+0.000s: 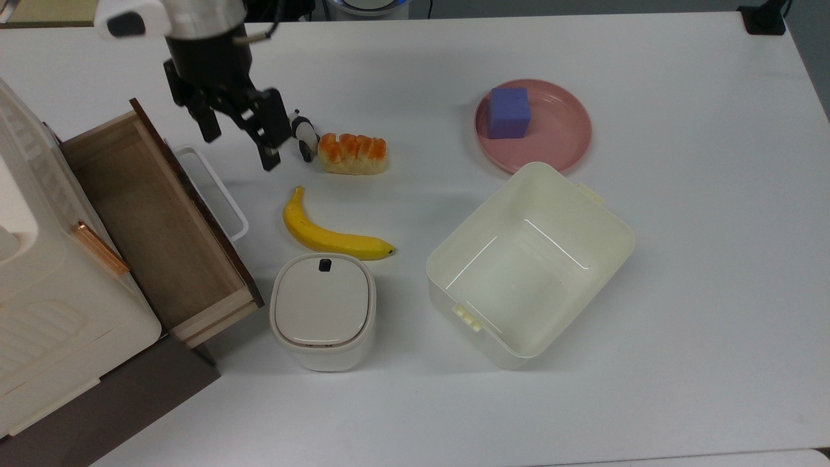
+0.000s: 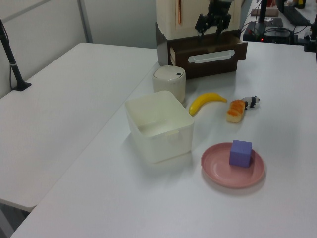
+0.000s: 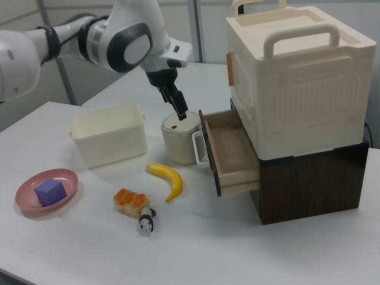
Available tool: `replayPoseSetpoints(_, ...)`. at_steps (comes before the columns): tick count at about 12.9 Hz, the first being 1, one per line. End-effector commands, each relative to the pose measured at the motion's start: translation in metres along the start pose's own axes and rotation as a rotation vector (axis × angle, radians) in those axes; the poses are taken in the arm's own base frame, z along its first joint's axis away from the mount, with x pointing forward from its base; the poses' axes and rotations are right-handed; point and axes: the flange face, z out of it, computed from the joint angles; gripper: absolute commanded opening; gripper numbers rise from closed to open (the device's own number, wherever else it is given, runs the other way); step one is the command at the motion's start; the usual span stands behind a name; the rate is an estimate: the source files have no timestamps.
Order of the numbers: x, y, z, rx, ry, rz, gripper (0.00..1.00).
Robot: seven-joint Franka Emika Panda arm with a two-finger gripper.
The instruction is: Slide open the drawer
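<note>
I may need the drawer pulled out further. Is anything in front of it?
Yes, two things block the drawer. The banana and the white bin sit in front of it.

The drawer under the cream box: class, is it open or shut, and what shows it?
Open. The drawer is pulled out from the cabinet, showing its bare tan wood interior, with the white handle out over the table.

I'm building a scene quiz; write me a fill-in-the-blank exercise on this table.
1. The drawer stands pulled ____, its wooden inside bare.
2. The purple cube sits on the ____ plate.
3. The banana lies between the bread and the small lidded ____.
4. The gripper hangs above the table with its fingers ____.

Missing words: open; pink; bin; open
</note>
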Motion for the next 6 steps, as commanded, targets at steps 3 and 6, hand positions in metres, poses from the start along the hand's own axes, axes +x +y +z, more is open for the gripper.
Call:
replayPoseSetpoints(3, -0.032, 0.003, -0.05, -0.035, -0.148, 0.045, 1.0)
replayPoseSetpoints(6, -0.049, 0.003, -0.062, -0.068, -0.201, -0.049, 1.0)
